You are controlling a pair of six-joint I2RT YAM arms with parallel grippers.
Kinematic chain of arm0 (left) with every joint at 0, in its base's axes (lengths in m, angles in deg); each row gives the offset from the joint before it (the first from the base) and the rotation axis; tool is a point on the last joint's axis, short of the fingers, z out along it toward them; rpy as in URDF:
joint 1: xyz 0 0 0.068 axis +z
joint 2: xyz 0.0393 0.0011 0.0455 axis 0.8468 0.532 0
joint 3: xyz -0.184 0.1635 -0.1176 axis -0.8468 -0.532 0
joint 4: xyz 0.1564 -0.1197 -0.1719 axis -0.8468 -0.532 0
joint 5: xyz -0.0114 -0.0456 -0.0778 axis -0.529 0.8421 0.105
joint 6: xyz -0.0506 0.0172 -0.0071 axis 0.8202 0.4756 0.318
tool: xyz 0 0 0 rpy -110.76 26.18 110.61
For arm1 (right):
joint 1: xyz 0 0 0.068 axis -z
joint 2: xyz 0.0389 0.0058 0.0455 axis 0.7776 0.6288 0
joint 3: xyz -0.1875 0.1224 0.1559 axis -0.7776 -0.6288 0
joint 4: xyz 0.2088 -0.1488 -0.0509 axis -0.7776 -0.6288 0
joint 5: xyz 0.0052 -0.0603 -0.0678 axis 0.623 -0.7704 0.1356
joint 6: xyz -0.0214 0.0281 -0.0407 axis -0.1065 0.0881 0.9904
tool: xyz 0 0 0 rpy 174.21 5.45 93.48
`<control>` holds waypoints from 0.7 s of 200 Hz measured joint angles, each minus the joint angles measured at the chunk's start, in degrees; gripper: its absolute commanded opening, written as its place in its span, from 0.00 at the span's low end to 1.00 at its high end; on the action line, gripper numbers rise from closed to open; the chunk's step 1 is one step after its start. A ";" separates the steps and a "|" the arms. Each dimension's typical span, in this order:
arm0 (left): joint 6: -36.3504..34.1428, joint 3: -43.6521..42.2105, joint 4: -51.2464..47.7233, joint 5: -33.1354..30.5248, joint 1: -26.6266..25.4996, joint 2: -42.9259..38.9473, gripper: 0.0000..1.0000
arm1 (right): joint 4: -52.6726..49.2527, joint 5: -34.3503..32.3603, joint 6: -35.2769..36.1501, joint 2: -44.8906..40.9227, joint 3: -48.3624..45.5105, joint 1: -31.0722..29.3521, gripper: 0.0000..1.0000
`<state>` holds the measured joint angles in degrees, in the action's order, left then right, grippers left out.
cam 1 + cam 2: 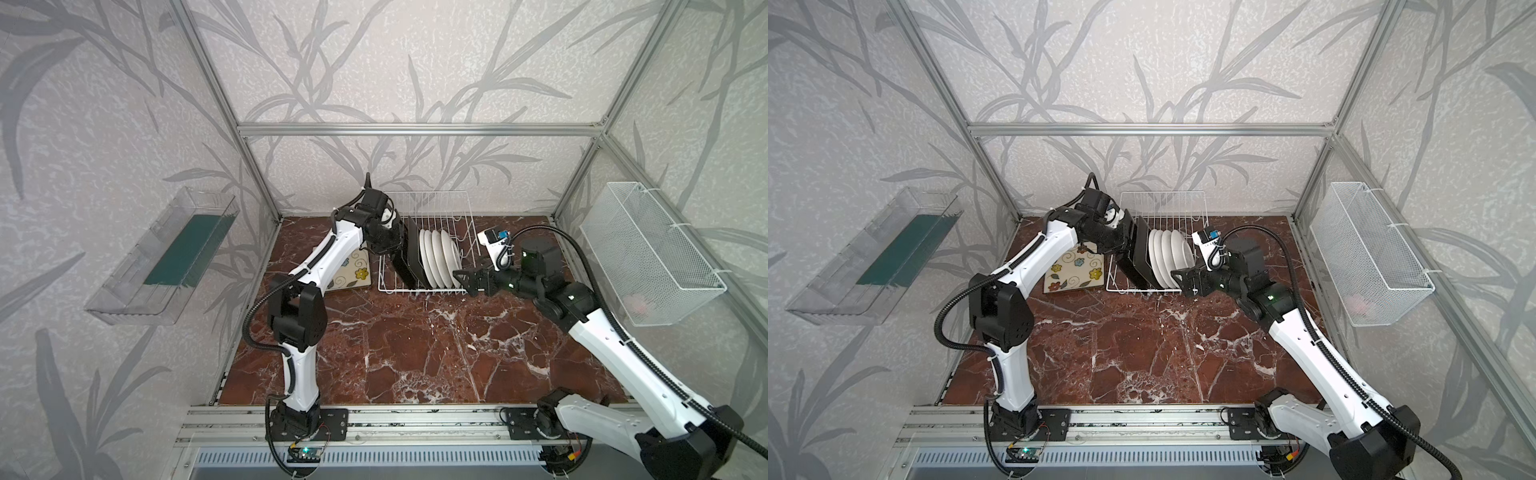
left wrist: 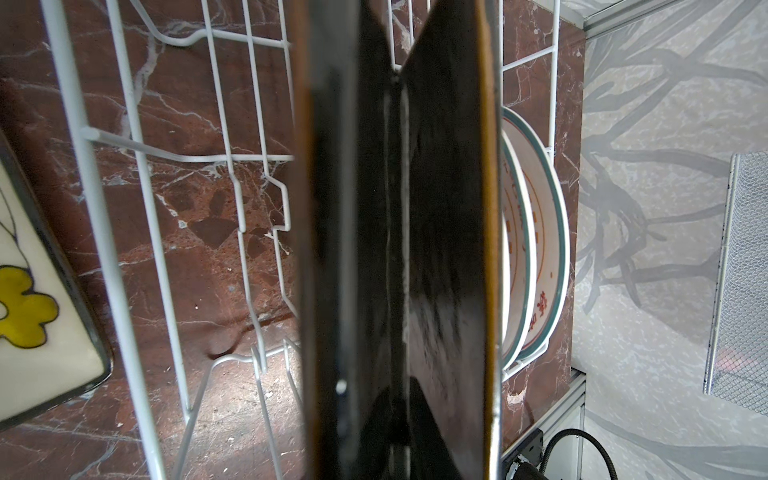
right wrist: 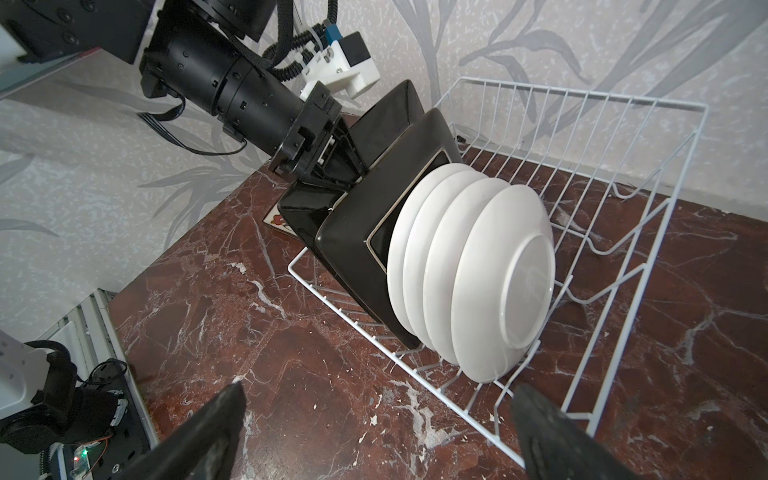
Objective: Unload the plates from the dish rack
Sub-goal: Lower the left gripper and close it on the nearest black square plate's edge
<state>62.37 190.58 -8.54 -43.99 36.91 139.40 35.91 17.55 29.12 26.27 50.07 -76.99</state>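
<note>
Gripping the end black plate (image 3: 305, 212) in the rack (image 3: 582, 92) with the left claw (image 3: 338, 172).
Fingertips mostly hidden behind it. Holding the right claw (image 3: 380, 388) spread wide, empty, at the rack's near edge by the white plates (image 3: 503, 286). Beside the rack, partly under the arm: flowered plate (image 1: 1077, 270).

Grey leaf-print walls (image 1: 374, 62), alu frame (image 1: 415, 129) round red marble tabletop (image 1: 415, 353).

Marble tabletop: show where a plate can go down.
Free: red-brown marble tabletop from the front of the white wire dish rack to the near aluminium rail. Crowded: left of the rack, around the cream flowered square plate.
</note>
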 measured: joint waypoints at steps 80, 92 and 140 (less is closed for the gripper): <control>0.98 -0.63 0.63 -0.35 0.00 -0.70 0.00 | 0.00 -0.02 0.02 0.00 0.00 0.00 0.99; 1.22 -0.63 0.70 -0.46 0.00 -0.83 0.00 | 0.00 -0.02 0.02 0.00 0.00 0.00 0.99; 1.55 -0.63 0.72 -0.83 -0.11 -1.07 0.00 | 0.00 0.00 0.04 0.00 0.00 0.00 0.99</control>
<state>63.92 189.94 -7.82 -44.82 36.80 138.33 35.91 17.55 29.16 26.27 50.07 -76.99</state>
